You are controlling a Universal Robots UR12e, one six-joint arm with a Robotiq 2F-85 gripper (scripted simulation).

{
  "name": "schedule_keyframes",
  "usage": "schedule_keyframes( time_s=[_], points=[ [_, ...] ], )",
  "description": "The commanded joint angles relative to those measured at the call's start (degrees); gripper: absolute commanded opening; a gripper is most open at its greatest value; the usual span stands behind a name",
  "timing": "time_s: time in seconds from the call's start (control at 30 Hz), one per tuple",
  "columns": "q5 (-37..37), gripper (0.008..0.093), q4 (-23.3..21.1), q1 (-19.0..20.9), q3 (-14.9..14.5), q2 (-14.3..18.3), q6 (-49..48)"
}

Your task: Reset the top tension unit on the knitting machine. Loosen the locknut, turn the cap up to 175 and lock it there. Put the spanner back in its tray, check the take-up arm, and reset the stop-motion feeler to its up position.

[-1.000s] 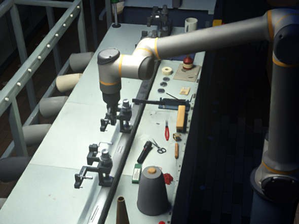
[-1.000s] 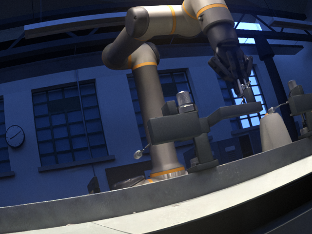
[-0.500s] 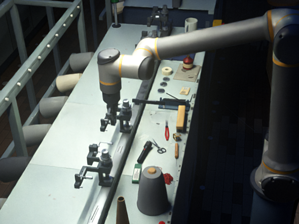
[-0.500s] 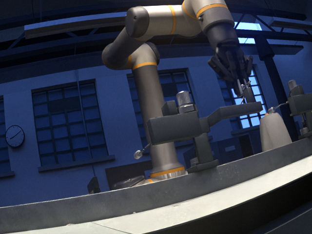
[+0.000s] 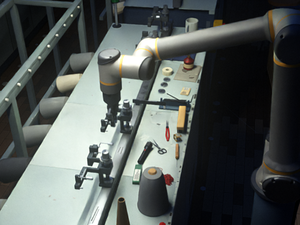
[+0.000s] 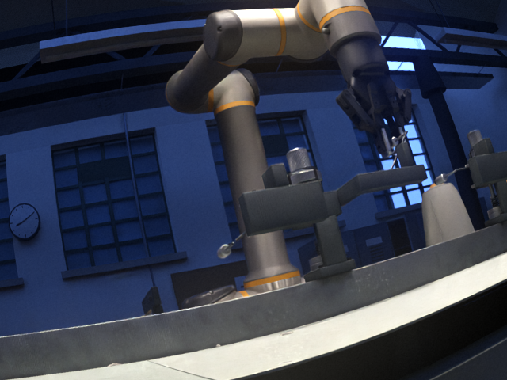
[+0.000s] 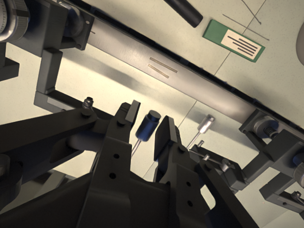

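The stop-motion feeler (image 7: 147, 126), a thin wire with a dark cylindrical tip, stands upright between the fingers of my gripper (image 7: 146, 127), which are open and hold nothing. The feeler rises from the arm of the top tension unit (image 5: 125, 115). That unit's knurled cap (image 5: 126, 104) sits just right of my gripper (image 5: 111, 118). From the low side camera my gripper (image 6: 389, 143) hangs over the end of the unit's arm (image 6: 381, 180). The spanner (image 5: 148, 102) lies with its handle on the blue tray (image 5: 174, 104) on the bench to the right.
Behind the work a metal railing (image 5: 33, 60) holds a row of yarn cones. A second tension unit (image 5: 102, 164) stands nearer on the rail, its feeler (image 7: 205, 124) apart from mine. The bench holds pliers (image 5: 167, 131), scissors (image 5: 159, 147), a torch (image 5: 144, 152) and a large grey cone (image 5: 152, 191).
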Motion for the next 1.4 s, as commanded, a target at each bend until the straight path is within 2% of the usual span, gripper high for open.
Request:
schedule_keyframes(
  time_s=[0.0, 0.1, 0.53, 1.07, 1.37],
  points=[
    [0.0, 0.035, -0.02, 0.0, -0.05, -0.03, 0.0],
    [0.0, 0.04, -0.02, 0.0, -0.05, -0.03, 0.0],
    [0.0, 0.04, 0.21, 0.0, -0.22, -0.09, 0.0],
    [0.0, 0.04, 5.35, 0.0, -4.2, -1.26, 0.0],
    [0.0, 0.04, 6.1, 0.0, -4.77, -1.37, 0.0]
  ],
)
